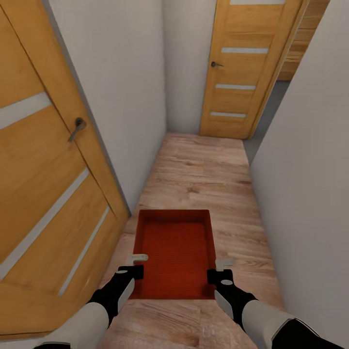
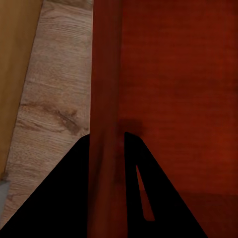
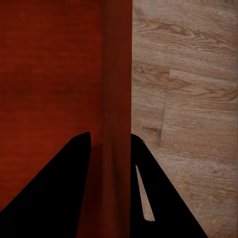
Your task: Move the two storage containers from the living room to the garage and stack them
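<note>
Both grippers, left [image 1: 139, 264] and right [image 1: 217, 269], have their fingers clamped on the side walls of one red bin [image 1: 177, 252], its long axis pointing ahead down the wood-floored hallway [image 1: 203, 169] toward a far door [image 1: 249, 68], its underside hidden.

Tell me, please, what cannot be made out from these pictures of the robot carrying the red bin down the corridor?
- Second storage container: not to be found in any of the three views.
- Carried container's underside: hidden by its own floor and walls.
- Room past the far door: only a grey strip of floor and part of a wood-plank wall show beside the open leaf.
- Left end effector and right end effector: black silhouettes in the wrist views, so contact pads are unreadable.
</note>
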Robot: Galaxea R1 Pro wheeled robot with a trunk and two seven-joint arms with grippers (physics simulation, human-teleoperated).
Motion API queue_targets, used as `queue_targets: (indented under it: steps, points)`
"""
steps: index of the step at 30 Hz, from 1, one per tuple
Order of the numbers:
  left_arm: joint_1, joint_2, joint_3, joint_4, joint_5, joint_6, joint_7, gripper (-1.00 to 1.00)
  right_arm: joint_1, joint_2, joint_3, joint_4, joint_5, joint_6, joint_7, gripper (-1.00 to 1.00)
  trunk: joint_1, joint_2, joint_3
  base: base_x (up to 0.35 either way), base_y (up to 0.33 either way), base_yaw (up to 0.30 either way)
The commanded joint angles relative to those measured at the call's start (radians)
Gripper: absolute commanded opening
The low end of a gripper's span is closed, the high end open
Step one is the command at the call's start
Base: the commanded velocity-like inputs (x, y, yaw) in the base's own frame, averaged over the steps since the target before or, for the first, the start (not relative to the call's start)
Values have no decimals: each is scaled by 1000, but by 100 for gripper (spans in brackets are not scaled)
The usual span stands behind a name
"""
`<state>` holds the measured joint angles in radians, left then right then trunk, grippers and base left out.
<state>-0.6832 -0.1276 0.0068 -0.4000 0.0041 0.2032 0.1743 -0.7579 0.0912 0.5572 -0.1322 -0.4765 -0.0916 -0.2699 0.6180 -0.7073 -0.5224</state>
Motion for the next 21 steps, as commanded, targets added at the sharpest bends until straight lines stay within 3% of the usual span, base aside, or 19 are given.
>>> queue_targets:
  steps: [1, 21]
  points:
    - [-1, 8, 15, -57, -1, 7, 5, -100, 0, -1, 23, 43, -11, -2, 0, -100, 1, -1, -1, 322, 0, -5]
    - [-1, 6, 15, -57, -3, 7, 10, -100, 0, -1, 23, 43, -11, -2, 0, -100, 1, -1, -1, 322, 0, 0]
